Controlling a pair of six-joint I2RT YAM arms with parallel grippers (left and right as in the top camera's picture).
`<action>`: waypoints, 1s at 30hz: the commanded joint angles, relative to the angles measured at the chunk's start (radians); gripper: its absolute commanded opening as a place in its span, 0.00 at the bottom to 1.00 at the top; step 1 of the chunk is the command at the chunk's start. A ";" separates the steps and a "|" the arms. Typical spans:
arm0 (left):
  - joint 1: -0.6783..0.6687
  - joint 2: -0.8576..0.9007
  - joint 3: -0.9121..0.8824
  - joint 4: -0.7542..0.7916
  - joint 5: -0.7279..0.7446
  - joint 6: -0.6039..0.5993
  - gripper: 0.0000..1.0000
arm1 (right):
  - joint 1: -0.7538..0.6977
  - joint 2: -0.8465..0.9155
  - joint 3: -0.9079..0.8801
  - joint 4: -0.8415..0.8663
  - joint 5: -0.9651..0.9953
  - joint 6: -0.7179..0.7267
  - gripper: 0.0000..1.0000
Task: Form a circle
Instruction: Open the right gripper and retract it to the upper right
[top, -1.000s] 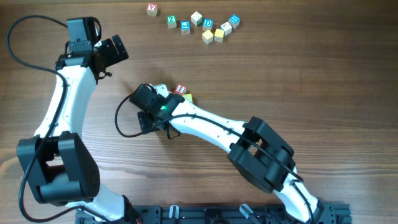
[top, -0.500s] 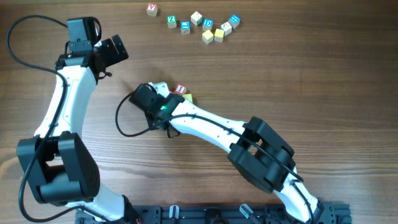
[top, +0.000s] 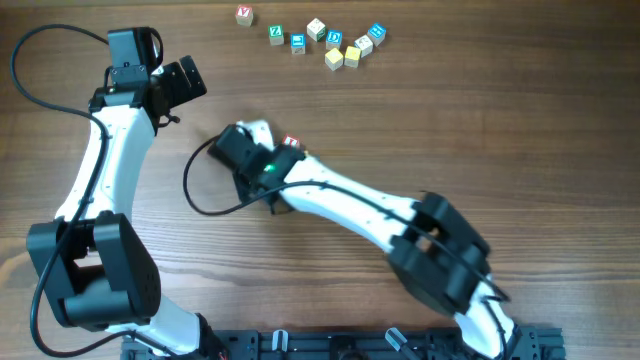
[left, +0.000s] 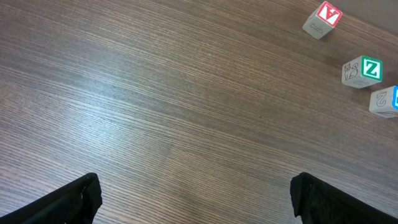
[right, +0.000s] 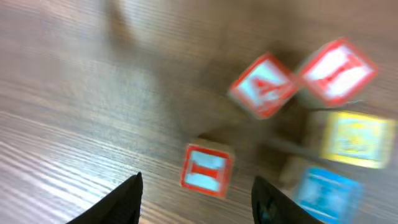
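My right gripper (right: 198, 191) hangs low over the circle (top: 291, 143), which lies just off the middle of the table (top: 520, 120), toward 11 o'clock. From overhead my own wrist hides nearly all of it; only 1 red-faced cube shows, at the wrist's 3 o'clock side. My wrist camera is blurred, yet it gives 5 cubes in a loose ring. The red I cube (right: 207, 169) is at 12 o'clock of my fingertips and the red A cube (right: 264, 85) at 1 o'clock. The second red-lettered cube (right: 336, 70) and the yellow cube (right: 354, 140) lie toward 2 o'clock, and the blue cube (right: 323, 193) at 3 o'clock. My right fingers (right: 124, 199) stand part-way apart, with bare wood on each side of the red I cube; they pinch nothing.

My left gripper (left: 196, 202) sits at 10 o'clock of the table, well apart from the ring, fingers spread wide with only wood grain between them. Toward 1 o'clock in its camera are the red Y cube (left: 323, 18), the green Z cube (left: 364, 70) and a blue-faced cube (left: 385, 101) cut by the frame edge. Overhead, the loose cubes (top: 334, 38), 9 in all, are strung along 12 o'clock.
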 joint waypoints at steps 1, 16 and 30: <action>0.001 -0.009 0.005 0.000 0.000 -0.009 1.00 | -0.106 -0.099 0.033 -0.054 0.072 -0.016 0.57; 0.001 -0.009 0.005 0.000 0.000 -0.008 1.00 | -0.732 -0.100 0.031 -0.294 0.072 -0.148 1.00; 0.001 -0.009 0.005 0.000 0.001 -0.009 1.00 | -0.833 -0.100 0.031 -0.015 0.072 -0.148 1.00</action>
